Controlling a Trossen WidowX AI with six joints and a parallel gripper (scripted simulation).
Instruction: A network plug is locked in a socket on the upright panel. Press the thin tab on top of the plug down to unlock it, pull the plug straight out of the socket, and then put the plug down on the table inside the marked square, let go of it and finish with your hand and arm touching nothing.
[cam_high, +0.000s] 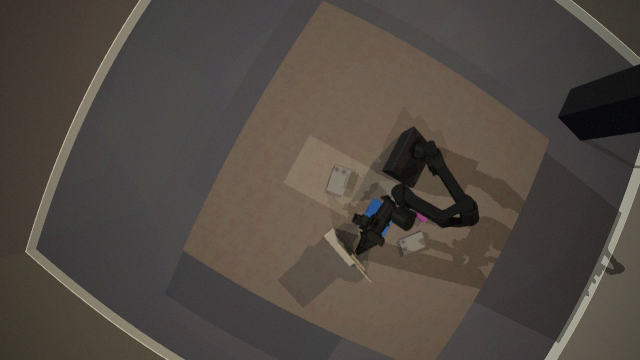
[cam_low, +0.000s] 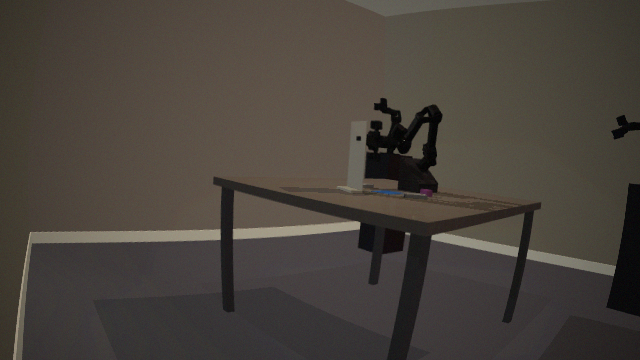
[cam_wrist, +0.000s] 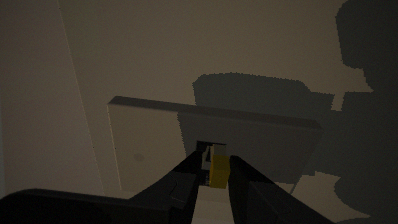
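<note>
- claw narrowed right down, both fingers flanking the yellow plug; a gap still shows between the left finger and the yellow body
- plug seated in the socket on the upright panel, yellow body pokes out toward the wrist camera, thin tab not resolvable
- part of the panel face is under a dark shadow
- top view: gripper tip right at the panel edge, arm bent back to its dark base block
- exterior view: claw against the far face of the white panel, well above the table
- blue marked square on the table under the wrist, small magenta piece just right of it
- two pale grey blocks: one far left of the arm, one near right of the claw
- lighter patch on the table under the left grey block
</note>
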